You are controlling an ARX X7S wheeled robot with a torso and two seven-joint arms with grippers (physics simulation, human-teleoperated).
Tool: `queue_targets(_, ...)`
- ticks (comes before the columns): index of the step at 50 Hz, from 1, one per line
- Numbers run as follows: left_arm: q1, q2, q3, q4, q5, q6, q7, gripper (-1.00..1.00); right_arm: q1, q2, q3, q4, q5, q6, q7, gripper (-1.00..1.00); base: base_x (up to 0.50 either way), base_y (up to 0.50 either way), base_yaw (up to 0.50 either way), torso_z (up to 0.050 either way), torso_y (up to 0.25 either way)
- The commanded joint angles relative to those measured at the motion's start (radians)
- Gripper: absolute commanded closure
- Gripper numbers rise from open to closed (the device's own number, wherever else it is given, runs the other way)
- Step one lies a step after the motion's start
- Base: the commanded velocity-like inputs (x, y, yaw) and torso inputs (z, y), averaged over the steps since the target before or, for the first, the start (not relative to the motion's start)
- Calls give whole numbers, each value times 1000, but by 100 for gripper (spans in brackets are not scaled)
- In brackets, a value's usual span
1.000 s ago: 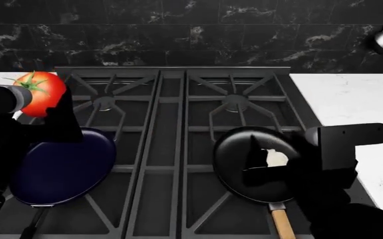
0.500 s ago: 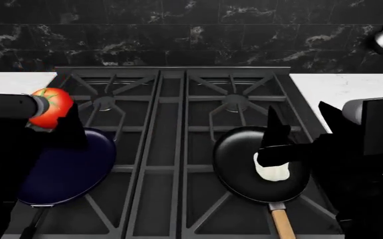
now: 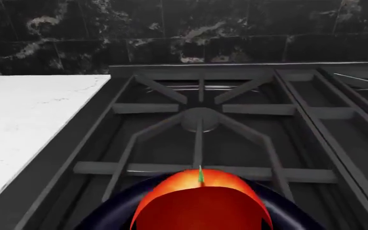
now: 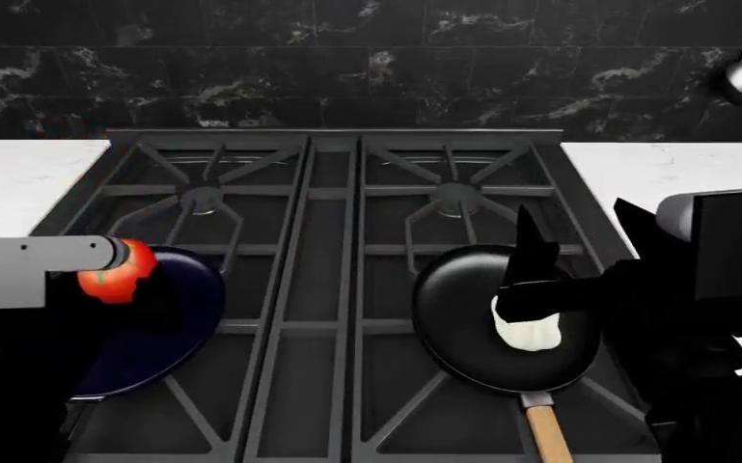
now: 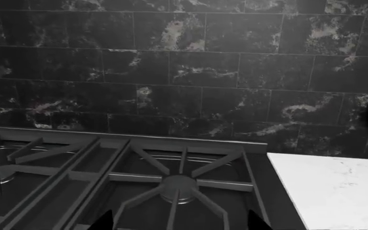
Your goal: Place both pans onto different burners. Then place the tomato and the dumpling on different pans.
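Left wrist view: the tomato [image 3: 200, 201] fills the near edge, its green stem pointing up and away from the camera, just above the rim of the dark blue pan [image 3: 117, 211]. Beyond lies an empty rear burner [image 3: 200, 119] under its star grate, with white worktop [image 3: 24, 124] beside the stove. The fingers are out of frame.

Head view: the left tool [image 4: 120, 280] grips the tomato [image 4: 119, 272] over the blue pan [image 4: 171, 328]. A second ago the tomato was held higher, off the pan's far left edge; it has since come down and inward, so release looks close. The dumpling [image 4: 528, 326] rests in the black pan [image 4: 506, 318] with the wooden handle [image 4: 547, 434]. The right tool [image 4: 538, 285] has lifted clear, its fingers apart and empty. Both pans sit on front burners.

Right wrist view: only the rear right burner [image 5: 178, 184], dark tiled wall [image 5: 184, 67] and worktop [image 5: 330, 184]; no dumpling or pan.
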Motion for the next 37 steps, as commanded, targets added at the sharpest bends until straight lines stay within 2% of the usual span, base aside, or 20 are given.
queue_targets(1,29,14,3,-40,15,28,6,100,-7,-5,-4,14,-16,-4,-9,-100,0,0,0,0,0)
queue_targets(6,32,13,1,-42,13,30,6,100,-7,-4,-4,14,-16,-4,-9,-100,0,0,0,0,0)
queue_targets(7,31,12,0,-41,13,30,7,-100,-6,-4,-4,14,-16,-5,-9,-100,0,0,0,0,0)
queue_targets(23,21,-7,-22,-17,-10,25,-9,-100,1,-4,-10,13,-13,-1,-5,-100,0,0,0,0,0)
queue_targets(37,69,-136,-222,284,-131,87,-108,-100,49,23,2,-19,19,16,35,-100,0,0,0,1,0)
